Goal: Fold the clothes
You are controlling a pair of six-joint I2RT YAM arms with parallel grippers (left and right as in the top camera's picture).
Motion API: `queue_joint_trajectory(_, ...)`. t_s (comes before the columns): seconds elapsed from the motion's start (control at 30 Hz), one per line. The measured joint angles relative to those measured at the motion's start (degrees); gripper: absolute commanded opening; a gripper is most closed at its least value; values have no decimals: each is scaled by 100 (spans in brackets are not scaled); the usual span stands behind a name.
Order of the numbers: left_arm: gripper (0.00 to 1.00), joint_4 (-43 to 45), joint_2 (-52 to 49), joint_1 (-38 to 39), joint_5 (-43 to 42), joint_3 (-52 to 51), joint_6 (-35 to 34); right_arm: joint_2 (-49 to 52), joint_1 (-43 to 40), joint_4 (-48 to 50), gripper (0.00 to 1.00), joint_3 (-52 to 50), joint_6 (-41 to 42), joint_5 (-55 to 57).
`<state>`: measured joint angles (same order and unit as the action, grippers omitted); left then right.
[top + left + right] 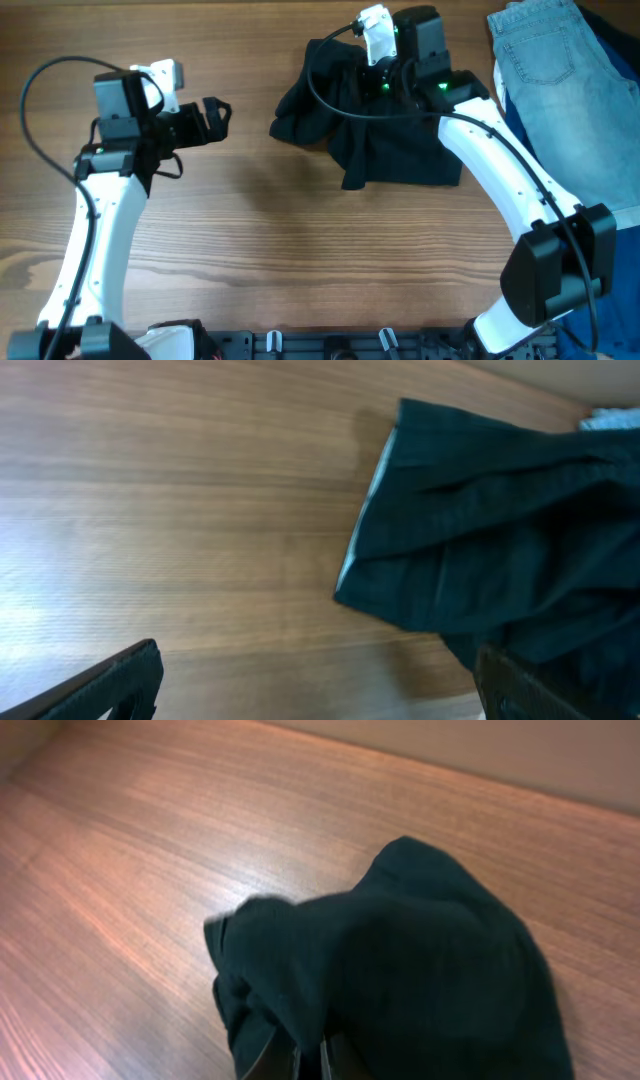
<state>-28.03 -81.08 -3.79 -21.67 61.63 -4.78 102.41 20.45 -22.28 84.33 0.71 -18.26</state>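
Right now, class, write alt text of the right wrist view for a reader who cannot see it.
A dark garment lies bunched on a wooden table, its near edge pinched in the right gripper at the frame's bottom edge.

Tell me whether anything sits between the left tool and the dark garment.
Nothing visible does. Only bare table lies between the open left tool and the near edge of the dark garment. The right tool is gripping the cloth farther in, off that path.
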Motion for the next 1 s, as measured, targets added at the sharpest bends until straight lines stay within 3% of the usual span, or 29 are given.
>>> queue_joint_trajectory(0.43, 100, 2844, -2179, 1460, -428, 31, -61, 2, 4, -227, 6, 0, 37, -151)
queue_joint_trajectory(0.5, 94, 3023, -2326, 1580, -402, 33, -9, 2, 4, -236, 6, 0, 37, -157)
queue_joint_trajectory(0.57, 72, 3289, -2511, 1694, -356, 33, 42, 2, 4, -236, 6, 0, 37, -166)
queue_joint_trajectory(0.63, 24, 3486, -2627, 1757, -330, 33, 55, 2, 4, -238, 6, 0, 37, -166)
queue_joint_trajectory(0.67, 8, 3620, -2686, 1786, -310, 33, 94, 4, 4, -236, 7, 0, 39, -168)
queue_joint_trajectory(0.8, 4, 3770, -2717, 1832, 74, 33, 107, 2, 4, -258, 17, 0, 57, -170)
queue_joint_trajectory(0.87, 4, 3810, -2717, 1832, 284, 35, 105, 2, 4, -260, 26, 0, 63, -173)
queue_joint_trajectory(1.0, 4, 3230, -2564, 1832, 723, 170, 42, 2, -24, -452, 42, 0, 83, -197)
